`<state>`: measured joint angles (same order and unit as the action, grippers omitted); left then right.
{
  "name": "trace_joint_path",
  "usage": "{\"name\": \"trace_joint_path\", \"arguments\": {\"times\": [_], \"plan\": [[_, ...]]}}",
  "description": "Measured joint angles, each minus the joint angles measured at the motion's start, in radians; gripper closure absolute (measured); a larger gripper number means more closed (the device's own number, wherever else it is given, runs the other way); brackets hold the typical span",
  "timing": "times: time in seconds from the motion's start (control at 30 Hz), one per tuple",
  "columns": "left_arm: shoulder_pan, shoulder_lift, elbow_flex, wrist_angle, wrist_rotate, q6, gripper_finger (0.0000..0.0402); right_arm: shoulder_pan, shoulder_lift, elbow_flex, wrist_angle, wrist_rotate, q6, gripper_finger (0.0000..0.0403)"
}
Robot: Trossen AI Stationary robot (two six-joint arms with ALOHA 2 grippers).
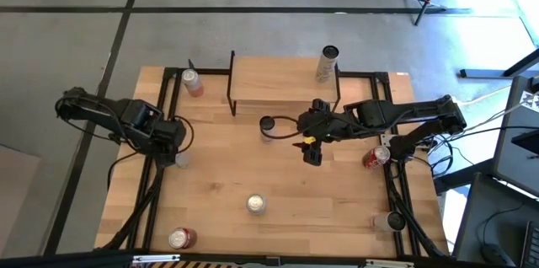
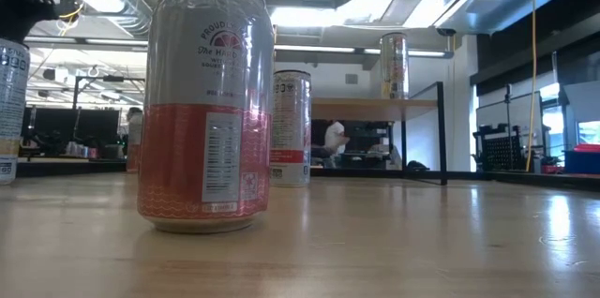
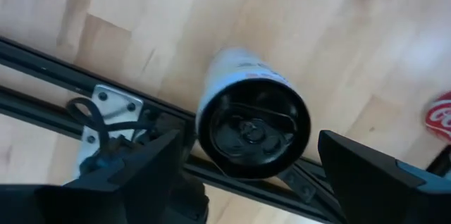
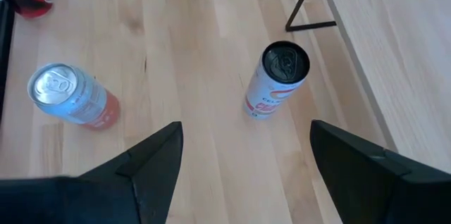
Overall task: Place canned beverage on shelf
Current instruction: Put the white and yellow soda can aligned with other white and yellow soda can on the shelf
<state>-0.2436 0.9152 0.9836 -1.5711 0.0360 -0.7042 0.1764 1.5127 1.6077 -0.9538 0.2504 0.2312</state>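
The shelf (image 1: 282, 83) stands at the table's far middle, and a tall can (image 1: 328, 64) stands on its right far corner. Several other cans stand about on the table. My left gripper (image 3: 248, 141) hangs open, pointing down, by the table's left edge (image 1: 174, 146). A white can with a black top (image 3: 254, 129) stands upright under it, between the two fingers and apart from them. My right gripper (image 4: 246, 129) is open and holds nothing. It hangs in front of the shelf (image 1: 310, 152), slanting down toward a dark-topped can (image 4: 278, 79).
A black frame rail (image 3: 63, 69) runs beside the white can. More cans: left of the shelf (image 1: 192, 83), near middle (image 1: 256, 205), red ones at near left (image 1: 181, 238) and right (image 1: 375, 157), another at near right (image 1: 394, 220). The shelf's black leg (image 4: 310, 5) stands past the dark-topped can.
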Motion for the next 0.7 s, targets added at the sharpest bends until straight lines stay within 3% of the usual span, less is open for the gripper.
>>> {"name": "trace_joint_path", "arguments": {"times": [0.7], "plan": [[0.0, 0.001, -0.091, 0.036, 0.001, 0.008, 0.0076, 0.0, 0.0, 0.0, 0.019, 0.003, 0.0, 0.0105]]}}
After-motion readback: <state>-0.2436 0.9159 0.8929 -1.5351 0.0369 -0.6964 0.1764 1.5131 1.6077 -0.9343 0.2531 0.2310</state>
